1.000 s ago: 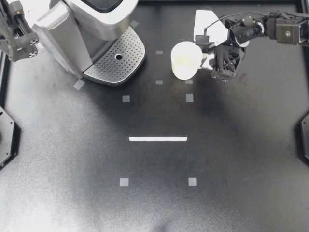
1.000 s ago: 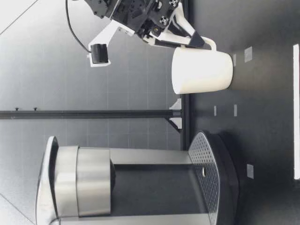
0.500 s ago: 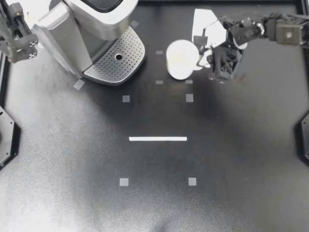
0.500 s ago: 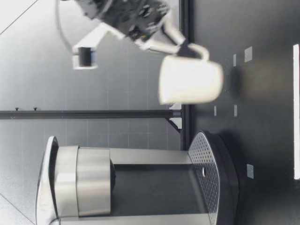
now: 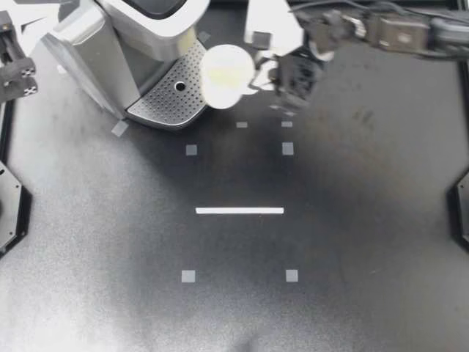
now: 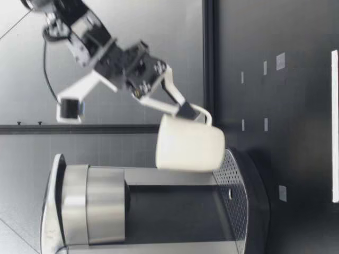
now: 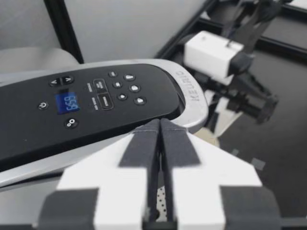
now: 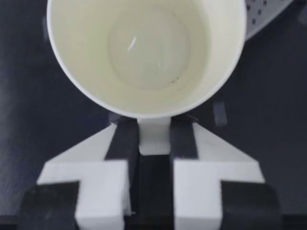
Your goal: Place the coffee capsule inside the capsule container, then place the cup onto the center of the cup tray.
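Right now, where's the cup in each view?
Top: cup held by my right gripper, over the edge of the tray.
Low: cup held in the air, by the tray's rim.
Left wrist: not clearly in it; the machine fills the foreground.
Right wrist: cup ahead of the gripper, handle between its fingers.
Shared landmark: the perforated tray, also in the right wrist view.

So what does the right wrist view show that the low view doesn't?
Only the right wrist view shows the inside of the cup, empty. Only the low view shows the cup hanging clear of the table, plus the coffee machine body. Both show my right claw shut on the cup's handle, and the perforated cup tray.
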### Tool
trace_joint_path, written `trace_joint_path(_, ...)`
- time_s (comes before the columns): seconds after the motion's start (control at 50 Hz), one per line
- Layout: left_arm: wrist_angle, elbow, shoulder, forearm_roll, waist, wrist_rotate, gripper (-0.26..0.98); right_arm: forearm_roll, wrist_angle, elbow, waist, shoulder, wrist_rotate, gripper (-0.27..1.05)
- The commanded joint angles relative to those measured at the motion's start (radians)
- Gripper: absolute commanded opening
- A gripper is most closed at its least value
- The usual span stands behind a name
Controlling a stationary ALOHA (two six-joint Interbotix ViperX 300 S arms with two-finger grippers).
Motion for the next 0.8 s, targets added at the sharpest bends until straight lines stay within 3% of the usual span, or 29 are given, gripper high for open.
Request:
trace_joint_path(0.0,-0.008,-0.012,-0.003,0.005,-0.002,-0.002,0.04,0.003,0.011,-0.071,0.011,0.005,0.0,0.05)
trace_joint_path(0.78,0.0,0.014,-0.017,0.005,-0.002,0.003,0.04,0.003,0.035,-0.232,0.012,0.143,0.003,0.05)
